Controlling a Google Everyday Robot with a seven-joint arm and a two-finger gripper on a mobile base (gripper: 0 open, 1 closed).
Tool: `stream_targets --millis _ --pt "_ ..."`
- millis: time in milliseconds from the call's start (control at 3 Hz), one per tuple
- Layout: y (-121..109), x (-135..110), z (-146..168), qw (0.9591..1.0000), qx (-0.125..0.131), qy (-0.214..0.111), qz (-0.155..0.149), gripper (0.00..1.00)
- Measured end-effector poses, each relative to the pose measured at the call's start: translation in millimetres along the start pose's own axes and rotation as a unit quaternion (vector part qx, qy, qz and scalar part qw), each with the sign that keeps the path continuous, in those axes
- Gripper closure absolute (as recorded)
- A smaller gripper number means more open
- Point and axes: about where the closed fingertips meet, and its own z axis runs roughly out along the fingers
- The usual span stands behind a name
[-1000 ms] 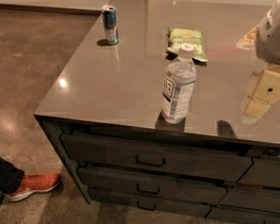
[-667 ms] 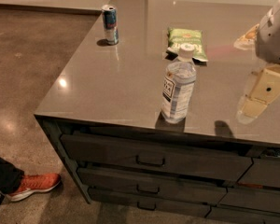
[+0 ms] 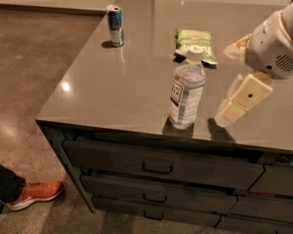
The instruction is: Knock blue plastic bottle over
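1. One camera view, looking down at a grey table (image 3: 112, 91) from its front edge, with dark drawers (image 3: 156, 167) below the top.
2. Blue plastic bottle (image 3: 186, 94): centre of frame, upright on the table and close to the front edge. White cap on, label with a dark panel facing left. Not tipped.
3. End effector (image 3: 227, 115): right of centre, just beside the bottle on its right. A clear gap shows between them, so no contact. It hangs low over the table near the front edge, angled down and to the left, and its shadow falls on the tabletop right under it.
4. End effector state: released. Nothing is seen held in it.
5. White arm housing (image 3: 276, 45): upper right of frame, above the end effector.
6. Slim blue-and-silver can (image 3: 115, 25): upper left part of the table, upright, well apart from the bottle.
7. Green snack bag (image 3: 195, 44): lying flat behind the bottle, upper centre of frame.
8. Pale yellowish item (image 3: 237, 45): right of the bag, partly hidden by the arm housing, so I can't identify it.
9. Orange shoe (image 3: 34, 193): lower left of frame, on the concrete floor (image 3: 24, 57) beside the drawers.
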Motion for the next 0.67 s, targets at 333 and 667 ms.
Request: stream_targets --millis 333,667 --pt "-9.3 -17.5 17.9 0.9986 -0.003 -0.045 0.029 0.0" --pt "-16.4 -27.4 35.7 0.9955 -0.013 -0.07 0.063 0.0"
